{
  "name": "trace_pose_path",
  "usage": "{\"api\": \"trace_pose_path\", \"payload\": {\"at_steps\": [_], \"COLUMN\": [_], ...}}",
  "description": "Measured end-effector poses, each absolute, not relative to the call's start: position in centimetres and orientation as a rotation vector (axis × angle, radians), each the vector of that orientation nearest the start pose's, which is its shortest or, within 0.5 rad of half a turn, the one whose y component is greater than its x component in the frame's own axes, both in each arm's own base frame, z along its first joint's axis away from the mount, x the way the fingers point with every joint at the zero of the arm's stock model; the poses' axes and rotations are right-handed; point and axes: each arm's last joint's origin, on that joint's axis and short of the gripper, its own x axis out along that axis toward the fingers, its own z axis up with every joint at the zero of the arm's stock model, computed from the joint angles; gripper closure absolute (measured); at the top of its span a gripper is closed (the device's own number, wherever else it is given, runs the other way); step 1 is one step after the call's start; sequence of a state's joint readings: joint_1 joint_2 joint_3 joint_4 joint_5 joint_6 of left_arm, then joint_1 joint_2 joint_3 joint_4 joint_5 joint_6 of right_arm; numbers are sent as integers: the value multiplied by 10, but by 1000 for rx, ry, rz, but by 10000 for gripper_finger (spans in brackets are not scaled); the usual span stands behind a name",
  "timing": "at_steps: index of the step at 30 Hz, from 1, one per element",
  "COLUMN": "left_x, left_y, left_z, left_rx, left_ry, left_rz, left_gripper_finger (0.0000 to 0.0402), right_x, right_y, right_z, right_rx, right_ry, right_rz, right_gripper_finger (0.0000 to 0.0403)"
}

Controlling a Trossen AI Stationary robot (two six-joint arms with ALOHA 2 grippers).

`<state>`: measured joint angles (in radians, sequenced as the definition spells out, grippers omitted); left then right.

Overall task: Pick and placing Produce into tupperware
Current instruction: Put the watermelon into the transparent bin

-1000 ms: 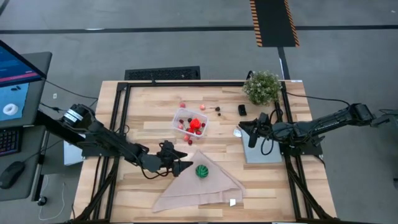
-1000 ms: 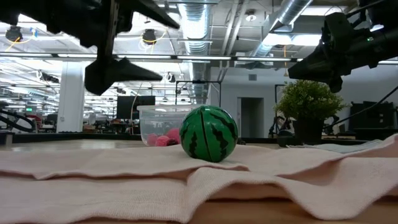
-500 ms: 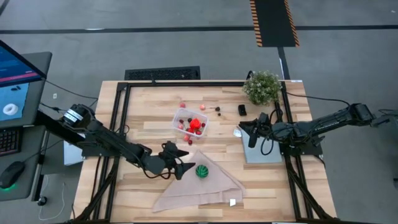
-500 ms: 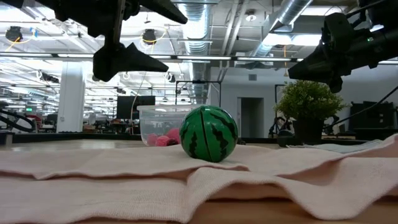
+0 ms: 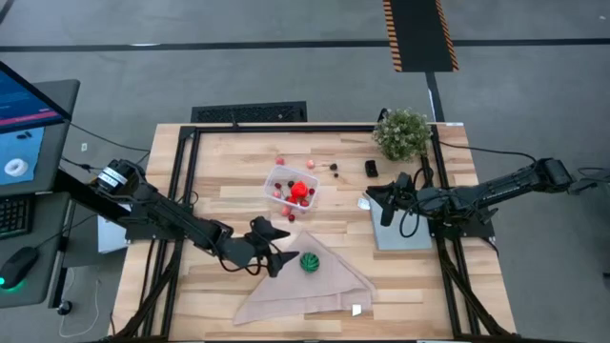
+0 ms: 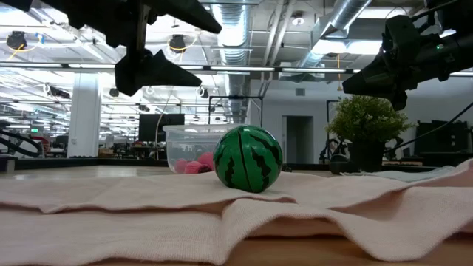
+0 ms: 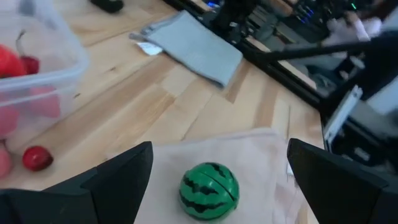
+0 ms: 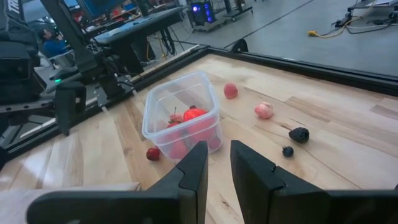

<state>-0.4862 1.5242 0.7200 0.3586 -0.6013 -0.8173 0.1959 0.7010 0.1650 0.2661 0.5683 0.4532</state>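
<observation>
Near the worktop's front edge I held the left gripper spread wide just beside the green striped ball on the beige cloth to straddle it, while the tupperware waited mid-worktop and the right gripper, nearly closed and empty, idled by the right edge.

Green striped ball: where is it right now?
In the high view the green striped ball sits on the beige cloth near the table's front, below the clear tub, just right of the open left claw.
</observation>
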Motion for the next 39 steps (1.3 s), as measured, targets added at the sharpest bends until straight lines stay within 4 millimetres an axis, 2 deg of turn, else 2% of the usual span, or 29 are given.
{"api": "trace_pose_path", "payload": {"at_steps": [6, 13, 16, 19, 31, 35, 39], "left_x": [276, 284, 290, 294, 293, 294, 299], "left_y": [-130, -130, -133, -137, -137, -136, -139], "left_z": [195, 180, 174, 179, 175, 178, 186], "left_rx": [-496, -641, -701, -755, -643, -686, -646], "left_ry": [297, 228, 221, 176, 226, 164, 152], "left_rz": [242, 357, 312, 238, 223, 334, 422], "left_gripper_finger": [39, 39, 39, 39, 39, 39, 39], "right_x": [149, 148, 148, 148, 148, 148, 148], "right_y": [14, 14, 14, 14, 14, 14, 14], "right_z": [176, 175, 175, 175, 175, 175, 175], "right_rx": [345, 344, 343, 343, 343, 343, 343], "right_ry": [163, 165, 166, 167, 167, 167, 166], "right_rz": [-419, -420, -420, -420, -420, -420, -420], "right_gripper_finger": [310, 310, 310, 310, 310, 310, 310]}}
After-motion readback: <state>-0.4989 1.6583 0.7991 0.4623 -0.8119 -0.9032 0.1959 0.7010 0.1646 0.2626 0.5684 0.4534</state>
